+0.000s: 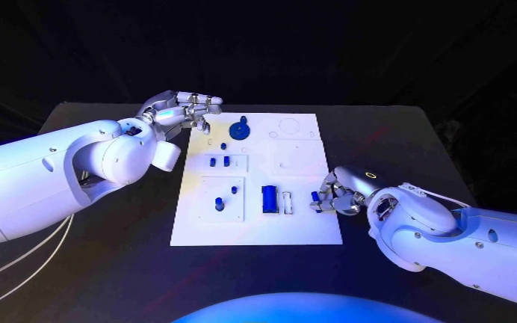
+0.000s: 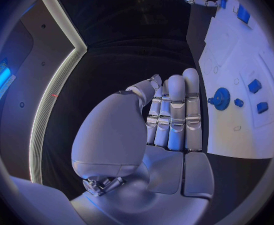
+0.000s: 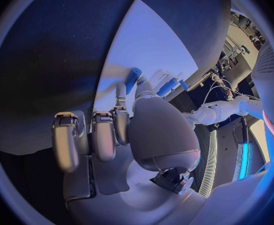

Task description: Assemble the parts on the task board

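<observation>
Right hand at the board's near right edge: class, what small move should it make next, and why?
Probably carry the small blue part inward over the task board. The right hand seems to pinch it at the edge, while the left hand sits off the far left corner, empty.

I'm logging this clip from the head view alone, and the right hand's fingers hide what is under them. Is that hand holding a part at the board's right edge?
Observer: It looks so. The right wrist view shows a blue peg-like part standing up between the thumb and a finger of the right hand, over the task board.
Operator: And the left hand, is there anything in its palm?
Observer: No. The left wrist view shows the left hand with its fingers straight and side by side, holding nothing. The blue gear sits on the board just beyond them, and the hand does not touch it.
</observation>
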